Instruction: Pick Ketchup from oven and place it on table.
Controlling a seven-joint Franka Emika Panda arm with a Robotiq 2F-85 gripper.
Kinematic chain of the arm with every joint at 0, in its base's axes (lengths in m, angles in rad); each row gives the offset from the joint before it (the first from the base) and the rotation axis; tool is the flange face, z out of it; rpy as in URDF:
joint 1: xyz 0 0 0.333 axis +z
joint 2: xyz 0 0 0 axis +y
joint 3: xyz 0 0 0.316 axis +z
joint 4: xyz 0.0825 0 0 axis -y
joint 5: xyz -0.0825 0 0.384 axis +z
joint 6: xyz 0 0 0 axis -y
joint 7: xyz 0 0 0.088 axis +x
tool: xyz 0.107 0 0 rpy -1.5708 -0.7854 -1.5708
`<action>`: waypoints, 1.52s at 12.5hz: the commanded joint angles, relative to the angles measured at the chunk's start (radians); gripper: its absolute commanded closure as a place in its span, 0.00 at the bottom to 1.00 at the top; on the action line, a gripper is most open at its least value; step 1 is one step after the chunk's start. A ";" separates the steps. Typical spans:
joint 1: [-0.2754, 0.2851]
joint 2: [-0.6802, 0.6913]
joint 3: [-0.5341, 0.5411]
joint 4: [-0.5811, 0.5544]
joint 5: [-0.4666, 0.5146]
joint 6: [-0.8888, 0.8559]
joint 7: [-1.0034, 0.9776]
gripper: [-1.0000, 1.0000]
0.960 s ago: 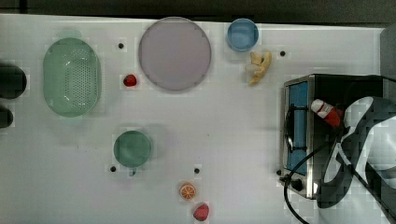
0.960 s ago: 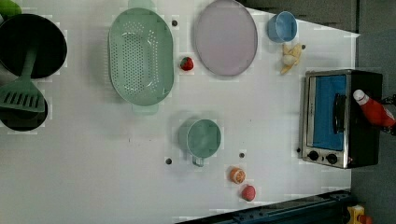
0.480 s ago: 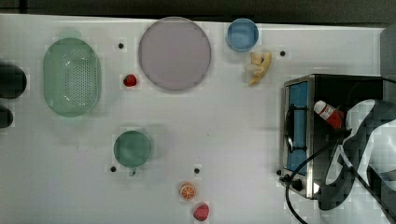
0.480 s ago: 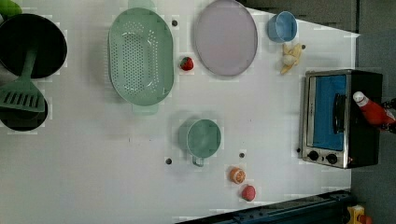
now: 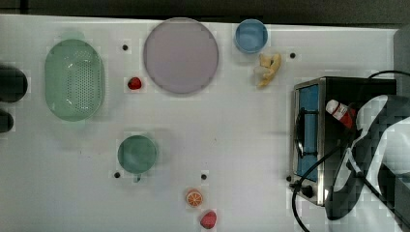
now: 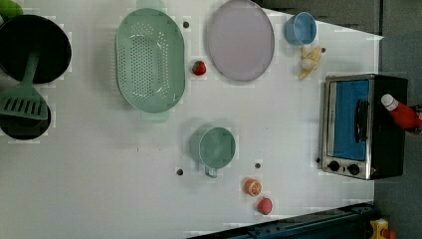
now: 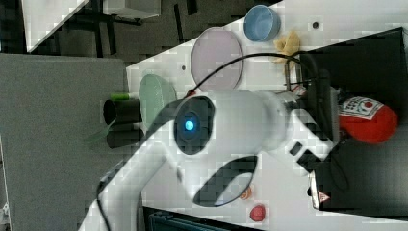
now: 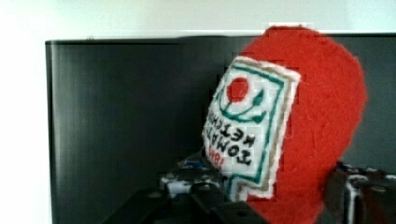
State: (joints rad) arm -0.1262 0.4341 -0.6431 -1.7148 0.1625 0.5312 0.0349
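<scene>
The ketchup, a red bottle with a white-and-red label, is held just above the black top of the oven. Its white cap points toward the oven's glass door in the top view. My gripper is shut on the ketchup, with a dark finger on the label side and the other on the far side. In the right view the gripper clasps the bottle near its neck. In the left view the ketchup is at the oven's back edge. The white table stretches away in front of the oven door.
On the table are a green colander, a lilac plate, a blue bowl, a banana, a strawberry, a green mug, an orange slice and a red fruit. A black cable hangs beside the oven.
The arm stays over the oven top and the ketchup is held just above nearly the same spot; its cap end has shifted only slightly.
</scene>
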 commanded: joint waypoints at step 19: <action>0.376 -0.265 0.361 -0.125 -0.090 -0.305 0.154 0.38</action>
State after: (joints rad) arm 0.2847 0.1908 -0.2339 -1.8242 0.1122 0.1998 0.0743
